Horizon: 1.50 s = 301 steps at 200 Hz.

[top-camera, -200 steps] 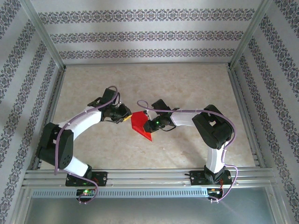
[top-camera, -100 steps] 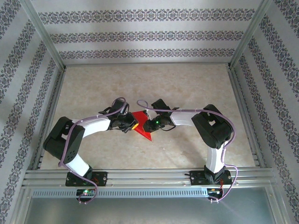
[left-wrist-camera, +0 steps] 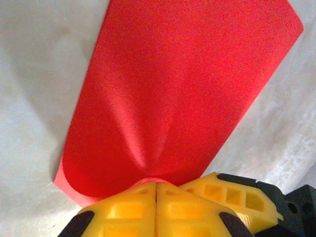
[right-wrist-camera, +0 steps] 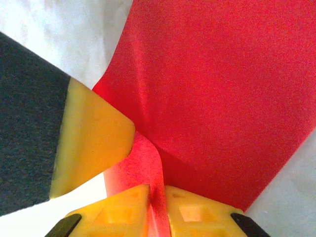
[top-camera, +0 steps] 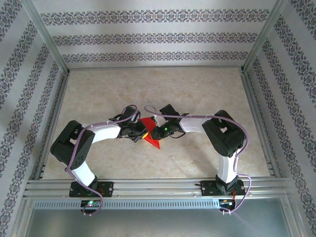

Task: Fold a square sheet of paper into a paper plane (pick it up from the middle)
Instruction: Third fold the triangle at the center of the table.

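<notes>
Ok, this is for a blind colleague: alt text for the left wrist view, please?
Yellow fingers of the left gripper pinch the near edge of a red paper sheet, which puckers at the grip and fans out against the pale table. A yellow finger of the right gripper sits alongside.

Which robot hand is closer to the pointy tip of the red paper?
The right gripper. It pinches the red paper close to its pointy tip. The left gripper pinches the paper's left edge, farther from the tip.
</notes>
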### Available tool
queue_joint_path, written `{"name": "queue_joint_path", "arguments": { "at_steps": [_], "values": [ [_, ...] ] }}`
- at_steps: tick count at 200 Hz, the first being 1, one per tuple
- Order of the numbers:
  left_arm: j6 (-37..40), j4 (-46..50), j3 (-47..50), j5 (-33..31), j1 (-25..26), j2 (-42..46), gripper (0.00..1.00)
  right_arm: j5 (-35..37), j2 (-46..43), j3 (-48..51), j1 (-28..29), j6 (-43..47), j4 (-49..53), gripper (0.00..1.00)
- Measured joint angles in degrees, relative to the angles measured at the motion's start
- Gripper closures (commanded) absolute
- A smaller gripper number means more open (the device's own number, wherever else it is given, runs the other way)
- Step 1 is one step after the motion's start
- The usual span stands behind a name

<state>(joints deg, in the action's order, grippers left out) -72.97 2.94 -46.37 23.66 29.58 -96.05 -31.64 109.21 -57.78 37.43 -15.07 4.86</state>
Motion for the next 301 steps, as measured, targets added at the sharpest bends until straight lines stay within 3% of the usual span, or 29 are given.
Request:
{"name": "queue_joint_path", "arguments": {
  "at_steps": [121,301],
  "values": [
    [-0.9,0.0,1.9,-1.5,0.0,1.1,0.94,-0.4,0.5,-0.8,-0.2,0.0,1.0,0.81],
    [-0.4,-3.9,3.5,-0.5,0.9,2.1,0.89,-0.7,1.3,-1.9,-0.6,0.0,2.6,0.88]
  ]
}}
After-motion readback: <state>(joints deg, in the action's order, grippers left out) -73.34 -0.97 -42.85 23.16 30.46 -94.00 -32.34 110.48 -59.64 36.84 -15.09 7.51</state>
